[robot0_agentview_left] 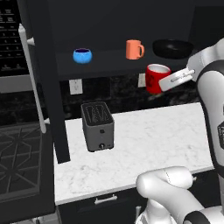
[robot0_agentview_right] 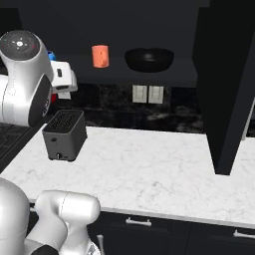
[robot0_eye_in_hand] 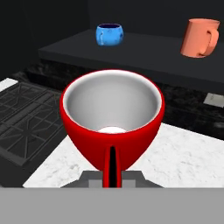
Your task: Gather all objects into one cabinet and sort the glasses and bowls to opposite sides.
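Now, far left: open cabinet door with its white handle, stove below. On the cabinet shelf, left to right: blue mug, orange mug, black bowl. Just below and in front of the shelf edge, between orange mug and black bowl: red mug, off the counter, tipped toward the hand, handle pinched in the clenched gripper. Down on the counter, left of centre: toaster, no part of the job. Likely step: lifting the red mug up onto the shelf beside the orange mug. Risks from here: rim or body catching the shelf's front edge if raised too little; a thin hold on the handle alone, so a swing or slip under a quick move; knocking the orange mug or black bowl on the way in, with both close to the landing spot; setting it down tilted and rolling.
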Tool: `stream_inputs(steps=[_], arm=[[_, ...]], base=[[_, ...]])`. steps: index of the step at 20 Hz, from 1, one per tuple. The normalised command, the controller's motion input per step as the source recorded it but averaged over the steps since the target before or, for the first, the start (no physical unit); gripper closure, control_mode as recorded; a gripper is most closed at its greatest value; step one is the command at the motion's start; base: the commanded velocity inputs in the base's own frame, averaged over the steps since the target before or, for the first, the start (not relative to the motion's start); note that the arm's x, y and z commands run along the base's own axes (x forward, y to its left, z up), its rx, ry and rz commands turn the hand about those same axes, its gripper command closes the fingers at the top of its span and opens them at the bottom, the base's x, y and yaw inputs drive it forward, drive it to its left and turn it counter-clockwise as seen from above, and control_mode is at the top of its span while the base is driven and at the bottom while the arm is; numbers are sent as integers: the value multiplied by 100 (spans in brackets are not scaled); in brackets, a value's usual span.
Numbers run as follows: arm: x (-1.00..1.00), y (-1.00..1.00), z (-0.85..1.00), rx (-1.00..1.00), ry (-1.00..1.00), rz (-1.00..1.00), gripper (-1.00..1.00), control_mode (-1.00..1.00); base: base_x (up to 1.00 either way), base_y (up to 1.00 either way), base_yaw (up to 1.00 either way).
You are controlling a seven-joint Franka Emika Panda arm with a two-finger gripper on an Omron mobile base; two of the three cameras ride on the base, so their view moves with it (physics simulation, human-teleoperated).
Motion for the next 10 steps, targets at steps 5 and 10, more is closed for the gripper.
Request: stream_inputs(steps=[5,10], arm=[[0,0,0,0,0,0,100,100],[68,9,-1,8,0,1,100,-100]], base=[[7,0,0],[11,0,0]])
